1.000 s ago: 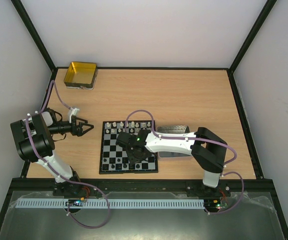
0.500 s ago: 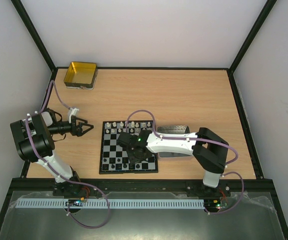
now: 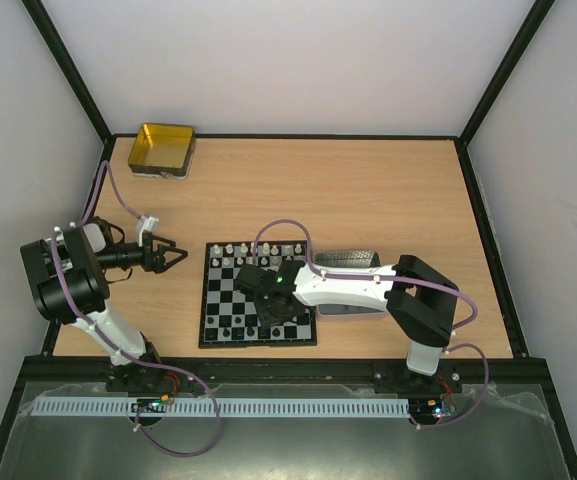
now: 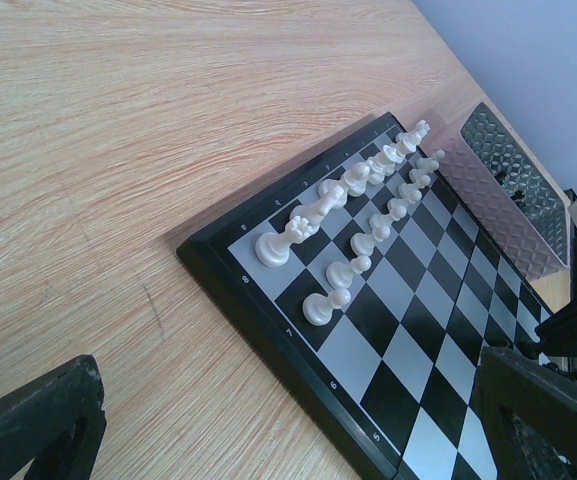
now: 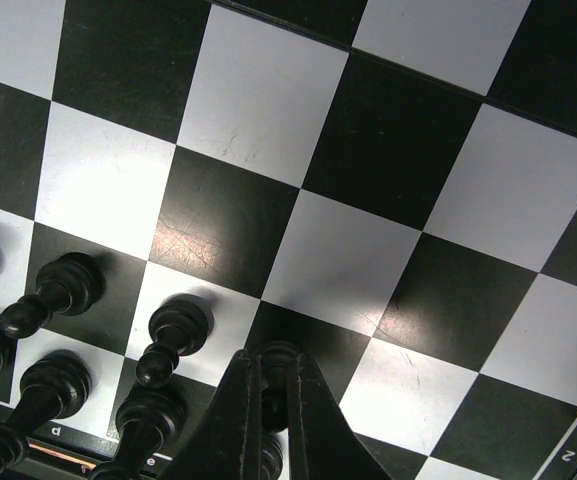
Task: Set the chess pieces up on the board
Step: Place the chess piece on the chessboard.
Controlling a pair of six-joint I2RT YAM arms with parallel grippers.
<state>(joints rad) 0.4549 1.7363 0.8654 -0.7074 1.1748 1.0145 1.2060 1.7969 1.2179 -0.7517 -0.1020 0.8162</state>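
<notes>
The chessboard (image 3: 230, 290) lies at the table's near middle. White pieces (image 4: 353, 215) stand in two rows along its far edge. Black pieces (image 5: 63, 290) stand along its near edge. My right gripper (image 3: 273, 310) is low over the board's near right part. In the right wrist view its fingers (image 5: 276, 368) are shut and empty near a black pawn (image 5: 276, 362) whose base rests on a black square beside another black pawn (image 5: 173, 335). My left gripper (image 3: 173, 256) hovers open and empty left of the board; its fingertips (image 4: 38, 420) frame the board's corner.
A silver-grey mesh tray (image 3: 353, 262) lies right of the board, partly under my right arm; it also shows in the left wrist view (image 4: 513, 200). A gold-yellow tin (image 3: 162, 149) sits at the far left corner. Black frame rails edge the table.
My right gripper has stayed in place. The left arm has not moved.
</notes>
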